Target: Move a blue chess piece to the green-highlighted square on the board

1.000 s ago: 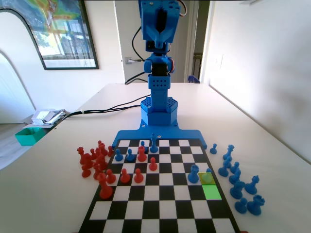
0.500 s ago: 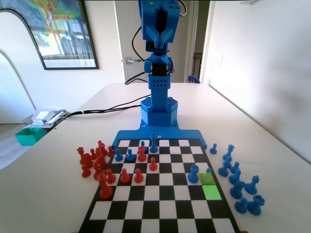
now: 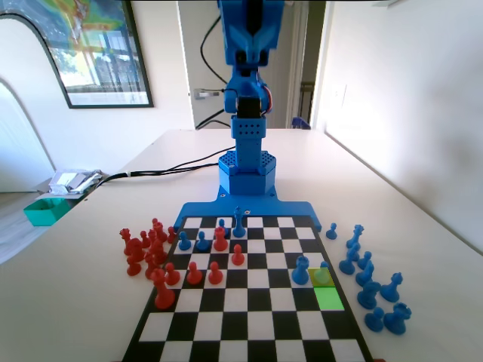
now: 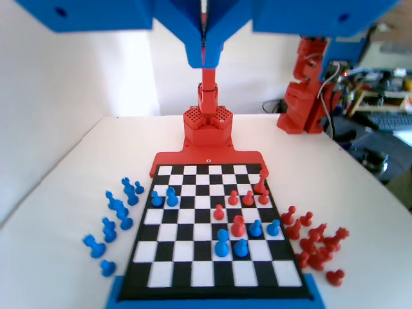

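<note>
The small blue plastic pawn (image 3: 324,272), round-headed on a flared base and tinted green by the light, stands on the duller yellow-olive square (image 3: 324,277) in the fixed view. That square sits directly on the far side of the bright lime green-highlighted square (image 3: 329,299), one row nearer the blue arm, in the same file near the right edge of the flat black-and-white chequered board (image 3: 249,324). A taller blue ball-topped piece (image 3: 301,270) stands just beside the pawn, on its left in this view. In the wrist view the pawn (image 4: 156,198) is one of two blue pieces side by side left of the board's middle.

The pawn looks light and rigid, with smooth plastic that may slip. It would likely tip if nudged at the head. The best hold is probably on the narrow neck just under the head, with the fingers coming down clear of the tall neighbour.

The blue two-finger gripper (image 4: 204,63) hangs high above the board, well apart from every piece. Its jaws meet in a thin seam, pressed together with nothing between them, so they would have to spread before descending over the pawn.
</note>
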Robot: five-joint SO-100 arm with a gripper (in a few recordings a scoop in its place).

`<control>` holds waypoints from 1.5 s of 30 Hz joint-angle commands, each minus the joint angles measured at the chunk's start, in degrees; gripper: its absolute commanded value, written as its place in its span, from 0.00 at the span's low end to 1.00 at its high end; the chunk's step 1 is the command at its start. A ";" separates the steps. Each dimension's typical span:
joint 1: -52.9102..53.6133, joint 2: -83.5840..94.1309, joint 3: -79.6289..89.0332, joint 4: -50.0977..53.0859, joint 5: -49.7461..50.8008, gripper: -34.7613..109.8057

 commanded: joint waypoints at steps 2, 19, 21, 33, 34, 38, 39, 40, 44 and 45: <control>-1.49 -12.57 -10.81 1.58 5.10 0.25; -7.65 -49.39 -20.48 -6.86 37.88 0.25; -8.61 -52.03 -20.13 -9.05 40.34 0.25; -13.80 -65.21 -18.28 -19.86 51.33 0.25; -14.15 -66.18 -18.02 -20.83 51.68 0.25; -15.47 -69.96 -16.00 -25.49 52.65 0.25; -15.82 -70.75 -15.21 -26.72 52.82 0.25; -16.26 -71.72 -14.41 -27.95 53.00 0.25; -17.93 -72.95 -9.58 -33.05 54.49 0.25; -18.46 -72.95 -8.17 -34.19 54.84 0.25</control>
